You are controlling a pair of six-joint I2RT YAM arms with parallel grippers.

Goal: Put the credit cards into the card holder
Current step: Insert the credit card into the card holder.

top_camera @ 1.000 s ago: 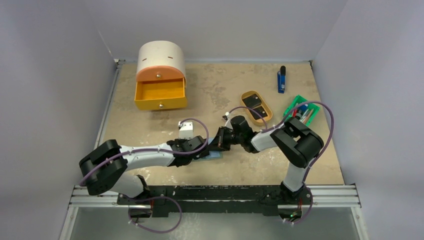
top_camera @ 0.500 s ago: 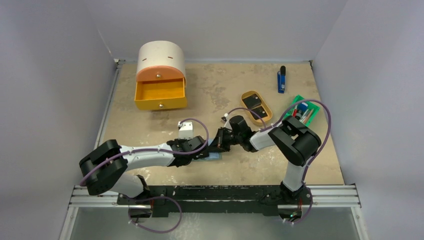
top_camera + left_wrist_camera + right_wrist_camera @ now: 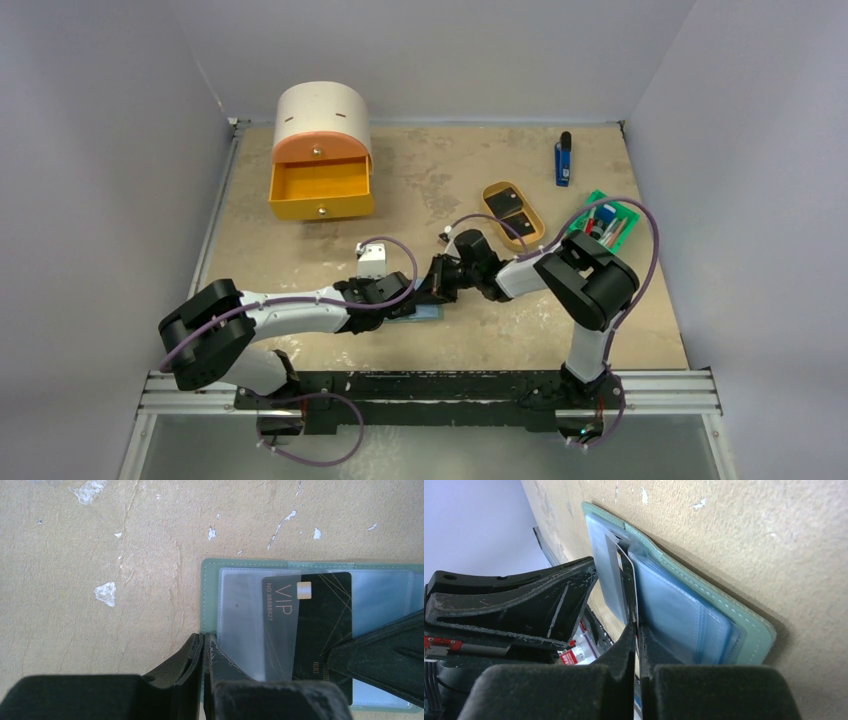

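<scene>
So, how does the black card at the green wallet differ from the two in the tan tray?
The wallet card is pinched by the right tool and sits partly under a clear pocket of the card holder; the tray cards lie loose, untouched. The wallet card is at the near middle; the tray cards lie in the tan tray, farther back and right. All are flat, black and rectangular.
</scene>
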